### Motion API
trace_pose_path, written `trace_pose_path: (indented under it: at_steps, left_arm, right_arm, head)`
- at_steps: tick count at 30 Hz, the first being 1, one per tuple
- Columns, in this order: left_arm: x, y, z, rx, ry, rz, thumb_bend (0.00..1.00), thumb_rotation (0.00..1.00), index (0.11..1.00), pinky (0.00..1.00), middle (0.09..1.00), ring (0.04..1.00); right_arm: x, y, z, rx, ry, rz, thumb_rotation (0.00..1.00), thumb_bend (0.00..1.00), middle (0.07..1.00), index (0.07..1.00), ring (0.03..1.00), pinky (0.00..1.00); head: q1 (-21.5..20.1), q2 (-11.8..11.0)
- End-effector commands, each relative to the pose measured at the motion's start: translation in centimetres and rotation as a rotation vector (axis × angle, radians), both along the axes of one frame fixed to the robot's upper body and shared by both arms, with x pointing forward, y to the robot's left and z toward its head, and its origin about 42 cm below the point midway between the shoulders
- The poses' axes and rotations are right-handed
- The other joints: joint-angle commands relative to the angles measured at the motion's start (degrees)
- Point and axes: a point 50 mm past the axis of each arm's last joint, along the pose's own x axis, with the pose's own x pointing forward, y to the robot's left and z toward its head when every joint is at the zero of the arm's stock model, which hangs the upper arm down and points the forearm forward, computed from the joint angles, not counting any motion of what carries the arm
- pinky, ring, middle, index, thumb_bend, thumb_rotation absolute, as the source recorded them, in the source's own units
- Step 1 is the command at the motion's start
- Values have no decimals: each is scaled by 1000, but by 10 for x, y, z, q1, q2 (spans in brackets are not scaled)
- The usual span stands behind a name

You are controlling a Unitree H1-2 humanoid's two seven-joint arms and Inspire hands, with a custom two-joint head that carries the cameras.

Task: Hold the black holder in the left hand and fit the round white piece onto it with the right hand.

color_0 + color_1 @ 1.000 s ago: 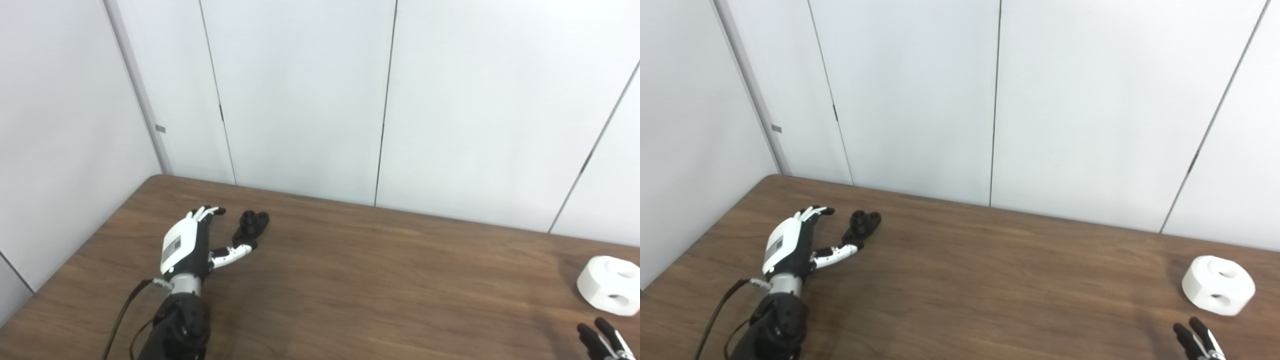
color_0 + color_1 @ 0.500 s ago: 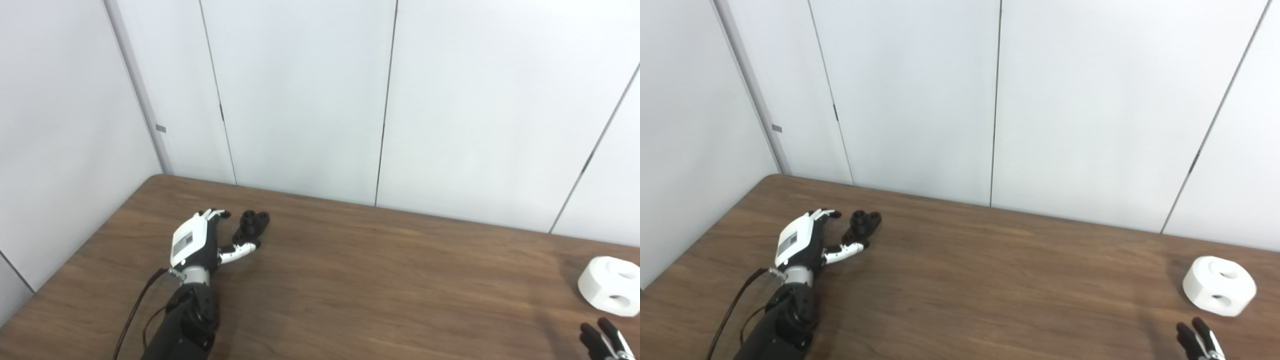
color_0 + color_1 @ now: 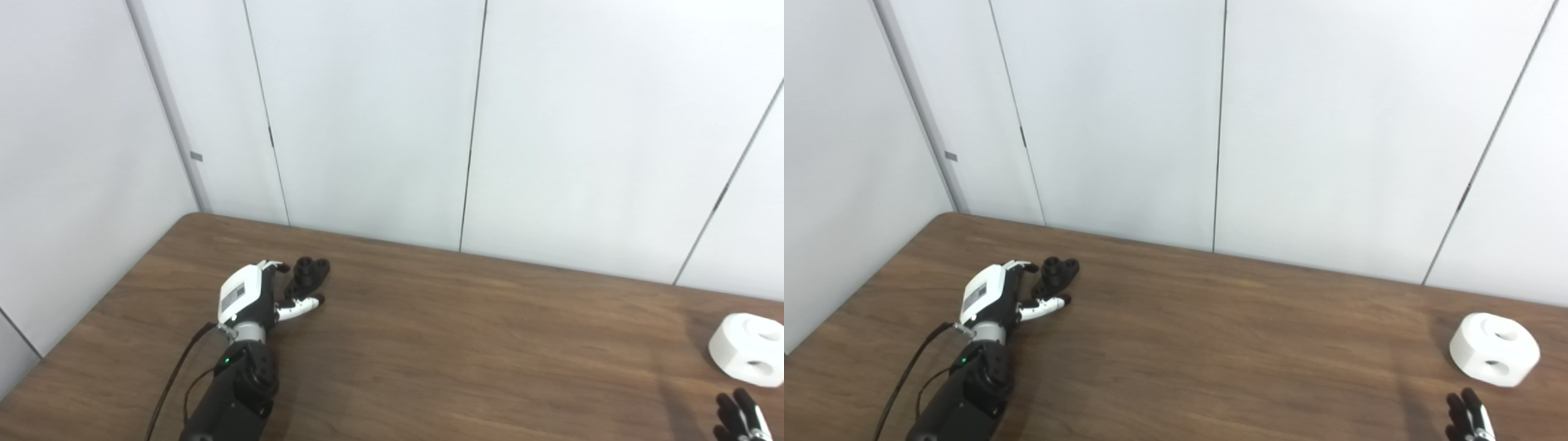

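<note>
The small black holder [image 3: 308,275] lies on the brown table [image 3: 465,343] at the far left. My left hand [image 3: 252,297] is open, right beside the holder on its left, thumb stretched in front of it and fingers by its left side. The round white piece [image 3: 749,349] with two holes sits at the far right of the table. Only the fingertips of my right hand [image 3: 740,418] show at the bottom right corner, just in front of the white piece and apart from it; the rest of the hand is out of the frame.
White wall panels [image 3: 380,122] stand close behind the table's back edge and along its left side. The table's left edge runs diagonally near my left arm [image 3: 229,398]. A black cable [image 3: 168,386] trails from the left wrist.
My left hand has moved forward and to the right, closing in on the black holder, with the thumb now right in front of it. My right fingertips have shifted slightly to the right in view.
</note>
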Motion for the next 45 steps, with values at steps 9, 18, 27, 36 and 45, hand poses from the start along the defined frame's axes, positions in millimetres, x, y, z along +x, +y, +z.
trace_pose_path:
  at_steps: [9, 18, 27, 36, 45]
  left_arm:
    - [15, 2, 23, 4, -92, -5, 875, 379, 741, 1000, 902, 951]
    - [13, 3, 22, -1, -87, 11, 860, 363, 726, 1000, 883, 937]
    - [13, 4, 22, -17, -83, 12, 844, 322, 706, 1000, 872, 939]
    - [13, 4, 24, 3, -82, -5, 821, 317, 668, 1000, 868, 929]
    - [14, 2, 24, -17, -74, 1, 812, 286, 636, 990, 879, 935]
  right_arm:
    - [-39, 5, -18, 43, 128, -11, 1000, 756, 992, 1000, 1000, 1000]
    - [-40, 5, -17, 41, 135, -10, 1000, 759, 1000, 1000, 1000, 1000]
    - [-40, 5, -16, 30, 138, -9, 1000, 745, 1000, 1000, 1000, 1000]
    - [-40, 6, -15, 18, 139, -13, 1000, 732, 996, 1000, 1000, 1000]
    - [-40, 8, -16, 34, 139, -15, 1000, 704, 993, 1000, 1000, 1000]
  head:
    - [0, 1]
    - [-1, 3]
    - [-4, 3]
    - [-7, 4]
    - [-10, 5]
